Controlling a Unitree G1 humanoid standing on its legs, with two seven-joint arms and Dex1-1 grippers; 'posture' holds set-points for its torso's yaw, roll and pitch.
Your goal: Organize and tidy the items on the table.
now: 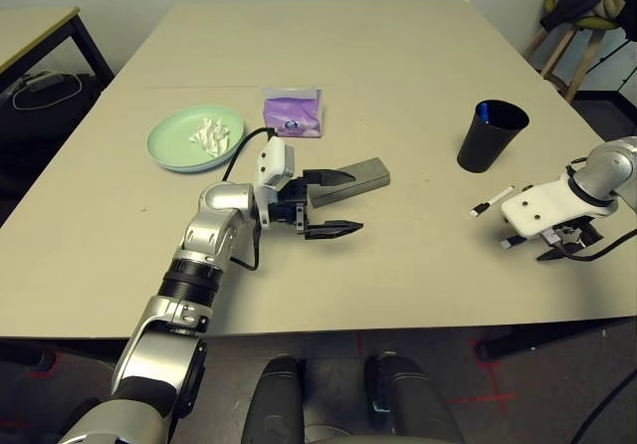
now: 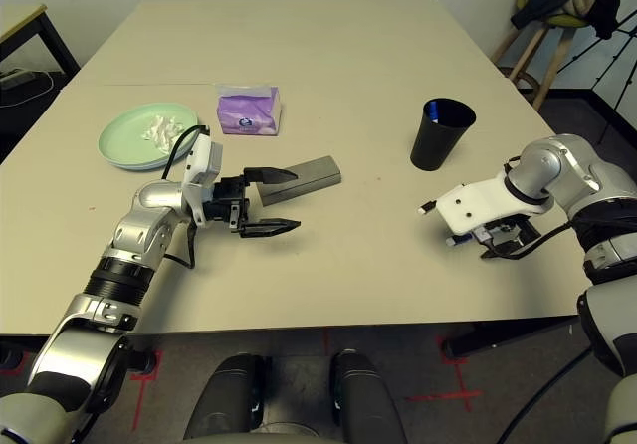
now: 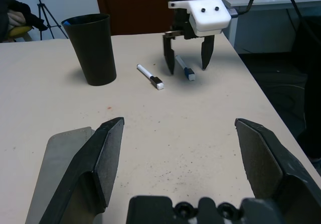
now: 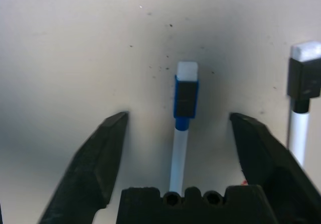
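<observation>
My left gripper (image 1: pixel 334 205) hovers open over the middle of the table (image 1: pixel 398 56), one finger beside the grey-beige glasses case (image 1: pixel 360 173), nothing between its fingers. Down on the table at the right, my right gripper (image 4: pixel 179 116) is open and straddles a small white pen with a blue cap (image 4: pixel 183 114); neither finger touches it. A second white pen with a black cap (image 1: pixel 492 201) lies just beyond. The black cup (image 1: pixel 491 135) stands upright behind the pens. A green plate (image 1: pixel 171 145) at the left carries crumpled white tissue (image 1: pixel 209 135). Next to it lies the purple tissue pack (image 1: pixel 292 111).
A black-legged side desk (image 1: pixel 40 26) stands off the table's far left corner. A stool draped with clothing (image 1: pixel 587 11) is at the far right. The right gripper works close to the table's right edge.
</observation>
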